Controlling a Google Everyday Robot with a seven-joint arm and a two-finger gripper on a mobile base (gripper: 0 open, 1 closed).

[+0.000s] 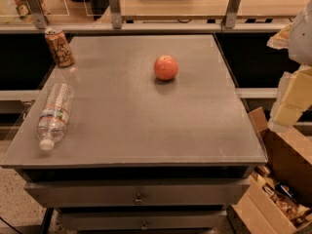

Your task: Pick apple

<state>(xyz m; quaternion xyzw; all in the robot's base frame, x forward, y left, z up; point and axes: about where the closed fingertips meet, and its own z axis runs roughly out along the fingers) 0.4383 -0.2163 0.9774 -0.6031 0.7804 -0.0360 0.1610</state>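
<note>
The apple (166, 67) is seen lying free on the grey table (146, 126), just toward 12 o'clock of its centre, and nothing is grasped yet. The gripper (287, 108) is found well apart at the apple's 3 o'clock, beyond the table edge; whether it is spread or pressed together cannot be told. Approach, grasp and lift are judged still to be done, with the can (59, 46) at 10 o'clock and the bottle (53, 113) at 8 o'clock found well apart
</note>
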